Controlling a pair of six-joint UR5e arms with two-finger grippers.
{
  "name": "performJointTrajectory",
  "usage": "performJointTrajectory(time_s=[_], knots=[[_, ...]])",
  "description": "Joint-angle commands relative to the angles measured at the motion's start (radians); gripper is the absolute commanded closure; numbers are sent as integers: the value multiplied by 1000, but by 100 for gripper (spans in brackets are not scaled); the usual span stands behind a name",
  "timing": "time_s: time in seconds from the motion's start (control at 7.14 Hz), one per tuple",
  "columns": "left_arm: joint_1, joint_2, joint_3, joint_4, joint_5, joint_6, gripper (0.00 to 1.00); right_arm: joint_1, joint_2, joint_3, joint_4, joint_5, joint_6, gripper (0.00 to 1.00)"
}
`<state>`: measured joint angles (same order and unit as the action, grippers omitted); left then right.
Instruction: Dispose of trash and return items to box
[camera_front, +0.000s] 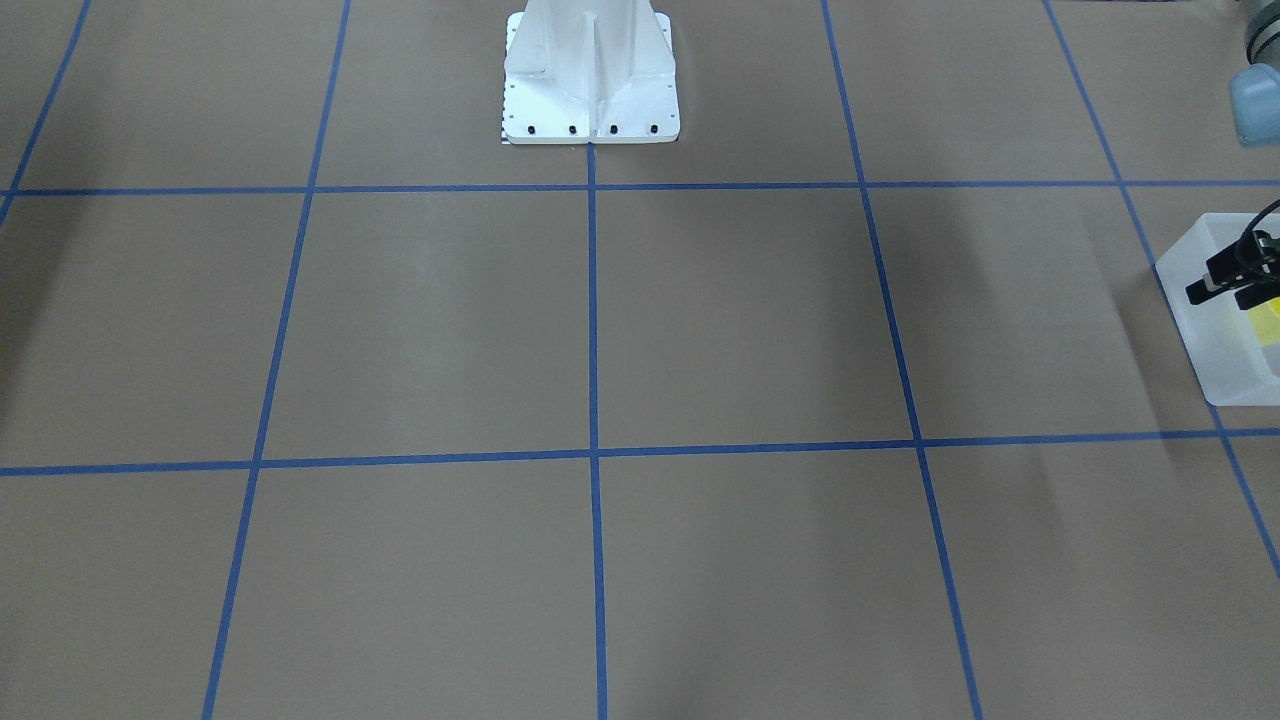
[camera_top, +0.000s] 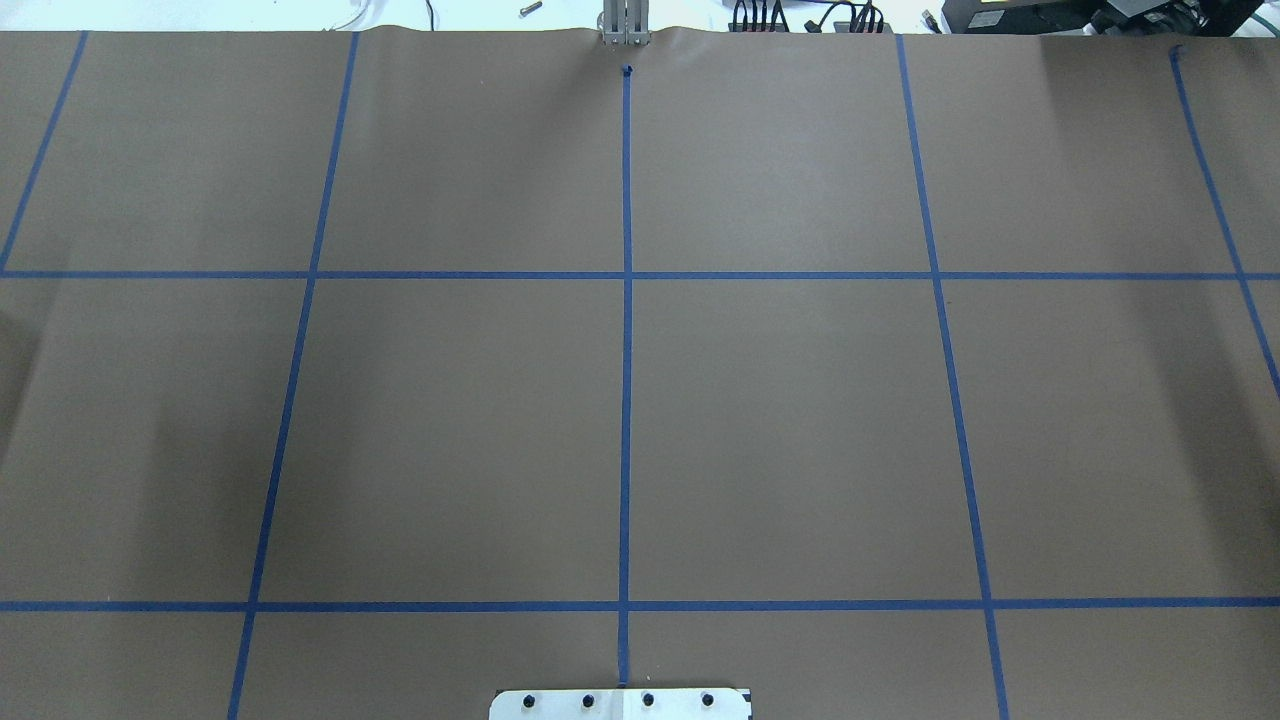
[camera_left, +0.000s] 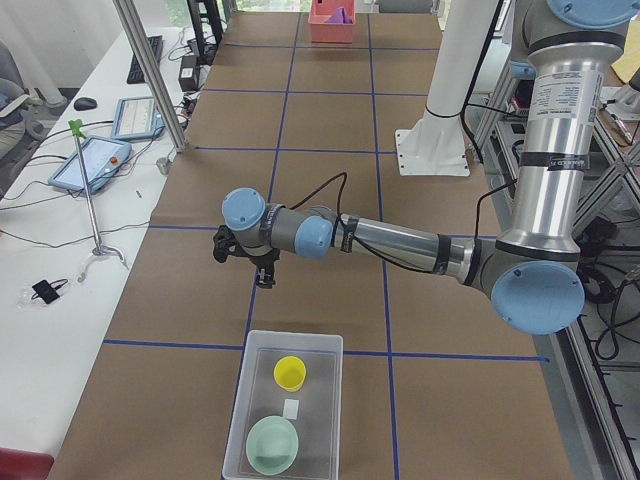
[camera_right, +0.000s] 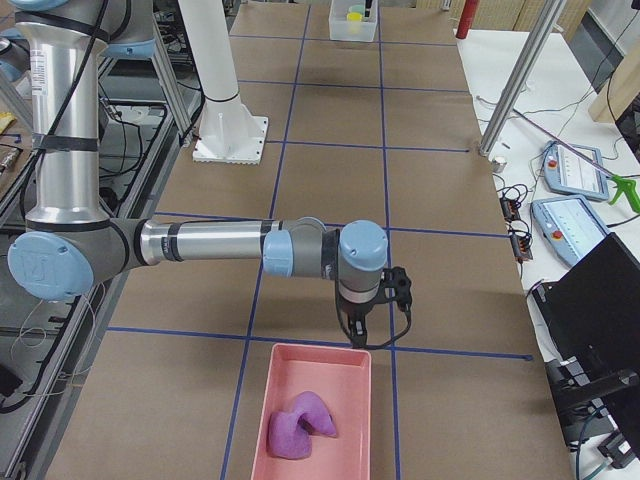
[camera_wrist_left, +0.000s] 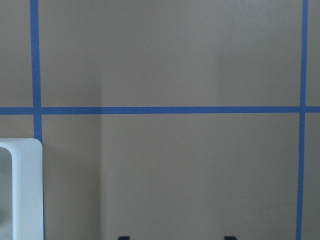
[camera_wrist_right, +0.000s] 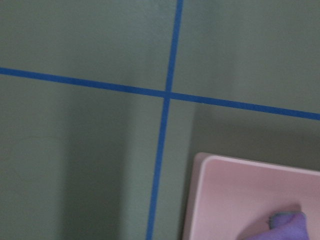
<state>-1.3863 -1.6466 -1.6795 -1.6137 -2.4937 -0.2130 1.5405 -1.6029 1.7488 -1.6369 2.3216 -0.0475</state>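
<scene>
Left gripper (camera_left: 242, 262): hovers above the table, jaws wide apart. The wrist view shows 2 fingertips (camera_wrist_left: 124, 238) with only bare paper between them, so it holds nothing.

Box (camera_left: 240, 420): below and just beside this gripper, with 1 corner at the edge of the wrist view. Inside it, the yellow cup (camera_left: 289, 373) stands upright nearest the gripper. The green bowl (camera_left: 272, 444) sits beyond it, apart from the cup.

Right gripper (camera_right: 372, 318): well apart, at the table's other end. It is fully open. Below and just beside it sits the pink tray (camera_right: 262, 400), holding a crumpled purple item (camera_right: 300, 425).

Assessment: both items appear returned and the task looks near complete; withdrawal is the likely step. Recommend lifting the left gripper straight up, jaws kept apart, until it is clear of the box wall before it travels sideways.
</scene>
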Motion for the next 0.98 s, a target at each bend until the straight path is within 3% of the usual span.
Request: performJointTrajectory(time_s=[0.0,0.14,0.42,0.56,0.84], knots=[[4,-5,-35,6,154,1,12,-176,96,84,0,9,284,0],[4,-2,-58,8,154,-2,9,-241,118,115,-1,1,367,0],[22,-1,-68,8,160,-42,9,-249,103,113,-1,-4,359,0],[20,5,-65,6,160,-29,3,-244,77,103,-3,-5,301,0],[0,65,-75,-30,160,45,2,-133,38,46,-17,-7,60,0]])
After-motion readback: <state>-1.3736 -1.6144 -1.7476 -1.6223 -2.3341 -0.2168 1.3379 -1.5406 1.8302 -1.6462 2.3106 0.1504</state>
